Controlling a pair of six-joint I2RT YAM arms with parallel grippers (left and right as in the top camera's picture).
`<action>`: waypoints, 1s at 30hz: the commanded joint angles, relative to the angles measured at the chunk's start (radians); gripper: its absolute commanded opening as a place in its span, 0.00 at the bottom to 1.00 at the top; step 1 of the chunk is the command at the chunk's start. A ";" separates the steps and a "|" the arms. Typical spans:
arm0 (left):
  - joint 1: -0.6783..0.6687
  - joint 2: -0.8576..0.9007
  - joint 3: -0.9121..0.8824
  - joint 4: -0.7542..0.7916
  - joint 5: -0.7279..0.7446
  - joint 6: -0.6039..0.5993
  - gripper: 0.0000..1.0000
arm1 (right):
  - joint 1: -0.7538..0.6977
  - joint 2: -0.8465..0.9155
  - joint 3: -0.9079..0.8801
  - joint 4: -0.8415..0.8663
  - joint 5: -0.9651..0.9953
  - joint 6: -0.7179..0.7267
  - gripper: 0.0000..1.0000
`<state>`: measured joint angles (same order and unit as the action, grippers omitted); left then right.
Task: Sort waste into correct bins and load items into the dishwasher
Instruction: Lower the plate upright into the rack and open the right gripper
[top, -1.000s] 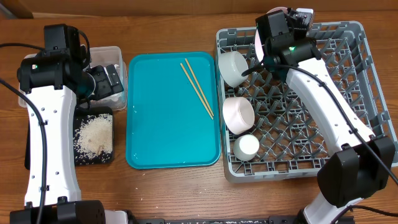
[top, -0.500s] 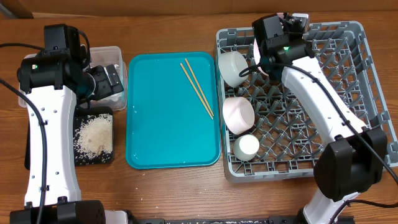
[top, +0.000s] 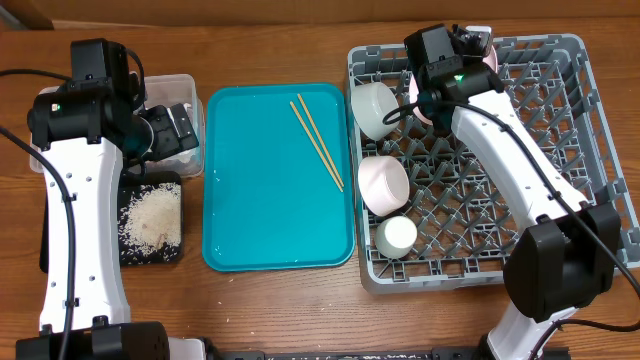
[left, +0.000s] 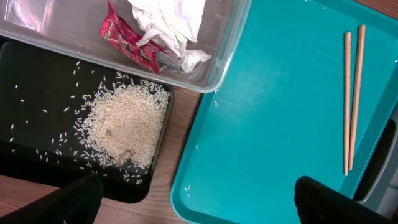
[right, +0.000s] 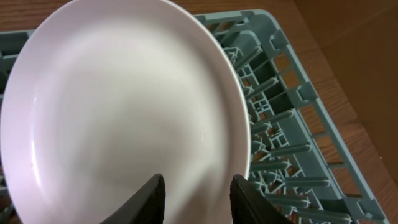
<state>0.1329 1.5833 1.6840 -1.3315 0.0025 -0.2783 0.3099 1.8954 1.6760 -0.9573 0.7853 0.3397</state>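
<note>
Right claw (right: 199, 182): fingers opened to a narrow gap, low against the plate (right: 124, 112). I cannot tell whether they pinch its rim, since any contact lies below the wrist view's edge. The plate is tilted back at the far left corner of the rack (top: 560, 120), with pegs right beside it. Looks like the seating step. To do it well: lower the rim squarely into one slot between peg rows and bring it upright. Let go only once the pegs bear it, then back straight out without nudging the bowl (top: 375, 108) nearby. Left claw (left: 199, 184) gapes wide, holding nothing, beside the teal tray (left: 267, 124), where the chopsticks (left: 352, 99) wait. Rice (left: 124, 127) lies on the black tray (left: 37, 93); napkin (left: 171, 18) and wrapper (left: 127, 43) are in the tub (left: 227, 43).
</note>
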 joint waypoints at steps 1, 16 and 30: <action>0.003 -0.002 0.011 0.001 -0.010 0.009 1.00 | 0.004 0.011 -0.005 0.006 -0.054 0.008 0.36; 0.003 -0.002 0.011 0.001 -0.010 0.009 1.00 | 0.004 0.008 0.001 -0.001 -0.105 0.008 0.36; 0.003 -0.002 0.011 0.001 -0.010 0.009 1.00 | -0.097 -0.166 0.162 -0.064 -0.424 0.010 0.38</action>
<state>0.1329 1.5833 1.6840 -1.3315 0.0025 -0.2783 0.2844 1.8488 1.7855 -1.0241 0.4965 0.3401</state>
